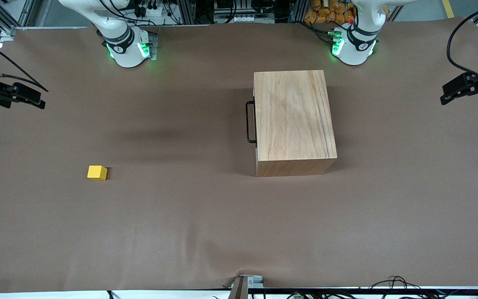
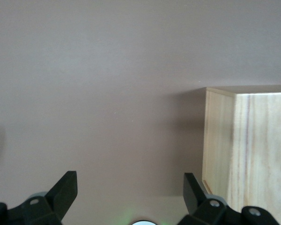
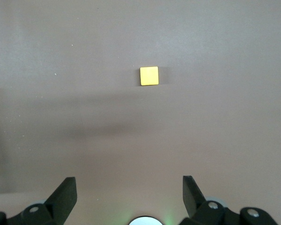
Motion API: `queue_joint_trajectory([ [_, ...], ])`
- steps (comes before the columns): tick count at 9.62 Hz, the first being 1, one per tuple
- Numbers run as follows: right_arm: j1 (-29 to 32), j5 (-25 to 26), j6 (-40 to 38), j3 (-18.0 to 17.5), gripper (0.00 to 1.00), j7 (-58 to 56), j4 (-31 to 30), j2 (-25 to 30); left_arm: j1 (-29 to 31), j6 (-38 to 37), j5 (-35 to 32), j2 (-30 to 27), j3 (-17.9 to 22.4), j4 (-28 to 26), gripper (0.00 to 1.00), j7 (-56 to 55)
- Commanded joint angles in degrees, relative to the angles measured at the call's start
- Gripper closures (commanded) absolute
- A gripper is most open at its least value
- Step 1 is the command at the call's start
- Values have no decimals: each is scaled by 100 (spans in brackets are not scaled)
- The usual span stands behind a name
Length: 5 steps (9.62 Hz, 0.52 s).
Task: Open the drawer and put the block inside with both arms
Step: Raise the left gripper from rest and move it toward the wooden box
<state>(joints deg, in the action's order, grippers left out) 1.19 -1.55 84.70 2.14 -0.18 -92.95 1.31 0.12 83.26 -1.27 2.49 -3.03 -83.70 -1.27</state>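
Observation:
The large wooden box (image 1: 293,120) stands on the brown table toward the left arm's end. Its drawer is shut, and only the thin black loop handle (image 1: 250,122) shows on the side facing the right arm's end. The yellow block (image 1: 97,172) lies on the table toward the right arm's end, nearer the front camera than the box; it also shows in the right wrist view (image 3: 149,75). My left gripper (image 1: 450,93) is open and empty, up in the air at the left arm's end of the table. My right gripper (image 1: 35,99) is open and empty, up in the air at the right arm's end.
The box's corner shows in the left wrist view (image 2: 246,154). The brown table cover (image 1: 181,228) has slight wrinkles near the front edge. The arm bases (image 1: 127,47) stand along the table's back edge, with cables and clutter past it.

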Motion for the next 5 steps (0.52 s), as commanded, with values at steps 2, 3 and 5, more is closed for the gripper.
queue_joint_trajectory([
  [2, -22, -56, 99, -3, 0, 27, -215, 185, -599, -38, 74, 584, -268, 355, 0, -197],
  [3, -22, -56, 125, -3, 0, 27, -250, 203, -1010, 32, 65, 734, -268, 381, 0, -537],
  [5, -22, -56, 483, -3, 0, 35, -695, 482, -1941, 172, 21, 1294, -251, 695, 0, -1406],
])
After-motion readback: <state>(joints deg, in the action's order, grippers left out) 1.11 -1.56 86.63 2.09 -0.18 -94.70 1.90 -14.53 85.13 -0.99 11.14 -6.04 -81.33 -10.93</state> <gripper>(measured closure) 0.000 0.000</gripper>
